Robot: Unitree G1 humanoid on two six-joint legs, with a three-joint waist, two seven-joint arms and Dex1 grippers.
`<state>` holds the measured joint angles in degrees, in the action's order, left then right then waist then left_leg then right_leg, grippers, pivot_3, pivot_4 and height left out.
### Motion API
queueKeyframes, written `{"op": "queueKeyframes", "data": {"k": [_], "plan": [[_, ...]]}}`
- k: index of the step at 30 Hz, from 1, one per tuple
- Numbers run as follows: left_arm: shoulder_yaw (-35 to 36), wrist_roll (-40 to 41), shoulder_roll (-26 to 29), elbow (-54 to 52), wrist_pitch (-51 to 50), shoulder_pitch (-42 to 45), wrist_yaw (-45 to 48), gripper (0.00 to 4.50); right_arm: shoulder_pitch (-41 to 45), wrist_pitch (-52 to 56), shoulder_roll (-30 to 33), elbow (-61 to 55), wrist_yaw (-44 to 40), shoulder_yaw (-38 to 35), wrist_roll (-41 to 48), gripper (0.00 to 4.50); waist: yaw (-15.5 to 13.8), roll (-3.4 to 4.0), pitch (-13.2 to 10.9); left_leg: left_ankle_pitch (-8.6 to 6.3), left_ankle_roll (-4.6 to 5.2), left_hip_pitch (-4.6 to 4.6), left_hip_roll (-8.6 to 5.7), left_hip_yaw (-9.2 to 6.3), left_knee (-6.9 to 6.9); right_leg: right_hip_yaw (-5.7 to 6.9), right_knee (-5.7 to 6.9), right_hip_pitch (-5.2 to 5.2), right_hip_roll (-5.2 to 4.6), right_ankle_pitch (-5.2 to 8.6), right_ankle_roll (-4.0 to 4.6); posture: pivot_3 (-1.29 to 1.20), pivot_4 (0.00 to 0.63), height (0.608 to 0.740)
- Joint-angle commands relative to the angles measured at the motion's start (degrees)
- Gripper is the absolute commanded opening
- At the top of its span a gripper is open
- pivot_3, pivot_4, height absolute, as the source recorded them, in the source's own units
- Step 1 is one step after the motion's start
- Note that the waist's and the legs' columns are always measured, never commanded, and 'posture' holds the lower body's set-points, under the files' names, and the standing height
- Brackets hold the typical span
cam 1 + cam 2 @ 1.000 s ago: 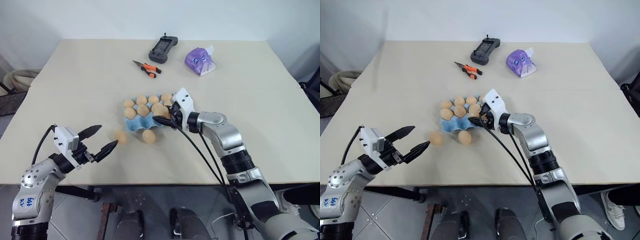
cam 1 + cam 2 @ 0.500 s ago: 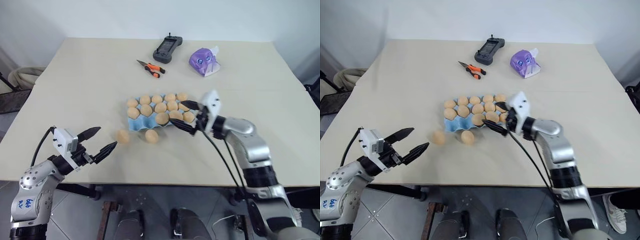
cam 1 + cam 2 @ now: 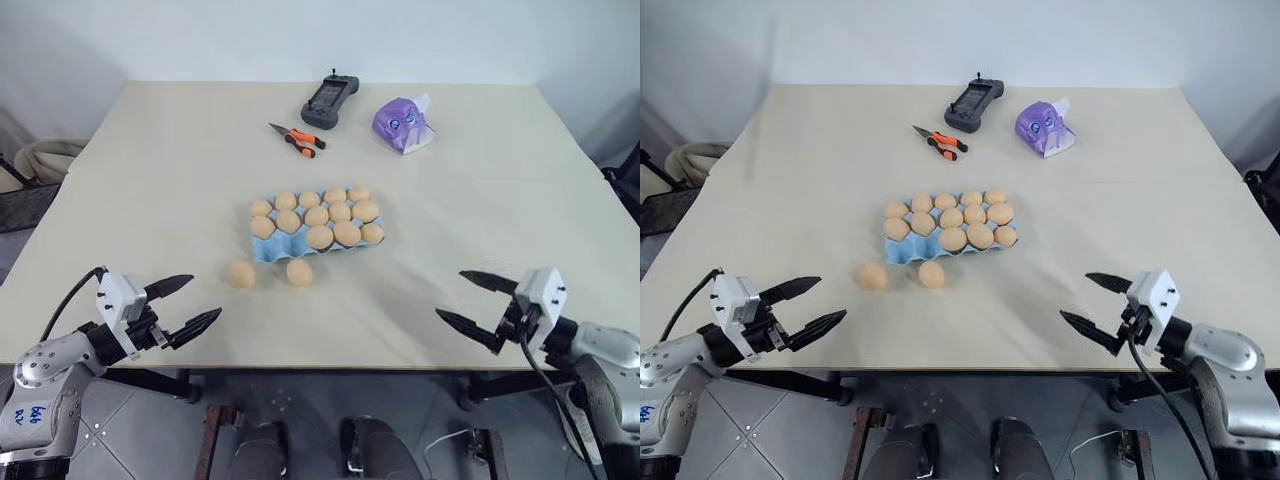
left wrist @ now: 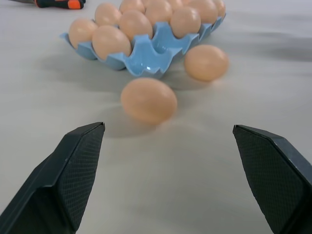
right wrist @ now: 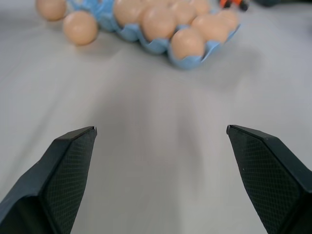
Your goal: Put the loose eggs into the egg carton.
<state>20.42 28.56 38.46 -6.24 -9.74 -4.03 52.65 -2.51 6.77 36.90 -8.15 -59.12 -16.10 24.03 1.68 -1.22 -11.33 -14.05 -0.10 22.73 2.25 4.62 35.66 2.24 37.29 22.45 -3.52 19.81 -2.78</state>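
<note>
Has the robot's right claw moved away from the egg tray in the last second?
Yes. The right claw was at the blue egg tray and has pulled back toward the table's near right edge, open and empty.

Head pair overlooks table (image 3: 150, 180); wrist cameras skim low toward carton (image 4: 146, 61).

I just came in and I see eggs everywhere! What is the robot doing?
The robot is putting eggs into the blue egg carton in the middle of the table. Most cups hold an egg. Two loose eggs lie on the table just in front of it. The left gripper and the right gripper hang open and empty near the table's front edge, holding nothing.
</note>
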Motion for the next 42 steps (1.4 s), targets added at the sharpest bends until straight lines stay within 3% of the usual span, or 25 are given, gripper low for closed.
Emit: {"op": "queueKeyframes", "data": {"k": [1, 9, 14, 26, 32, 40, 42], "plan": [[0.5, -0.2, 0.8, -0.7, 0.6, 0.8, 0.1, 4.5, 0.2, -1.6, -0.4, -2.8, 1.7, -0.5, 0.7, 4.47, 0.0, 0.0, 0.0, 0.0, 0.0, 0.0, 0.0, 0.01, 0.0, -0.02, 0.0, 0.0, -0.01, 0.0, 0.0, 0.0, 0.15, 0.74], [-6.9, -3.7, -1.3, 2.3, -4.3, 10.4, -5.0, 4.5, 1.1, -1.1, 0.8, -3.4, 1.7, -0.6, 1.3, 4.47, -0.4, 0.0, 0.0, 0.04, 0.06, 0.02, -0.01, 0.01, -0.03, 0.01, -0.05, 0.01, -0.02, -0.01, -0.01, 0.0, 0.15, 0.74], [-13.4, -7.5, -2.5, 5.7, -2.1, 16.5, -2.9, 4.5, 1.5, -0.8, 1.0, -4.0, 2.1, -0.5, 1.4, 4.47, -0.2, -0.01, 0.0, 0.04, 0.08, 0.06, -0.05, 0.03, -0.01, 0.03, -0.06, 0.02, -0.01, -0.04, -0.05, 0.0, 0.15, 0.74], [-25.3, -12.1, -11.1, 3.3, -6.3, 25.8, -7.1, 4.5, 0.5, -0.2, -0.1, -6.2, 4.6, 0.5, 1.0, 4.47, -0.3, -0.02, 0.0, 0.07, 0.11, 0.04, -0.06, 0.08, 0.34, -0.08, 0.17, -0.03, 0.03, -0.11, -0.2, 0.0, 0.15, 0.74], [-28.2, -16.6, -14.7, 8.1, -5.5, 29.2, -10.1, 4.5, 0.6, 0.1, -0.4, -7.3, 6.2, 1.5, 1.1, 4.47, -0.1, -0.02, 0.0, 0.13, 0.22, 0.01, -0.11, 0.21, 0.4, -0.26, 0.19, -0.03, 0.04, -0.22, -0.34, 0.0, 0.15, 0.74], [-28.6, -19.1, -14.8, 7.2, -5.2, 27.5, -11.5, 4.5, -0.1, 0.7, -1.1, -8.8, 7.8, 1.7, 1.5, 4.47, -0.3, -0.02, 0.0, 0.14, 0.23, -0.03, -0.11, 0.32, 0.4, -0.35, 0.2, -0.03, 0.04, -0.24, -0.39, 0.0, 0.15, 0.74], [-28.8, -19.6, -14.6, 7.0, -5.3, 26.9, -11.5, 4.1, -0.2, 0.6, -1.3, -8.7, 8.0, 1.9, 1.4, 4.5, -0.3, -0.02, 0.0, 0.14, 0.23, -0.15, -0.11, 0.38, 0.39, -0.44, 0.2, -0.1, 0.04, -0.25, -0.39, 0.0, 0.15, 0.74]]}}
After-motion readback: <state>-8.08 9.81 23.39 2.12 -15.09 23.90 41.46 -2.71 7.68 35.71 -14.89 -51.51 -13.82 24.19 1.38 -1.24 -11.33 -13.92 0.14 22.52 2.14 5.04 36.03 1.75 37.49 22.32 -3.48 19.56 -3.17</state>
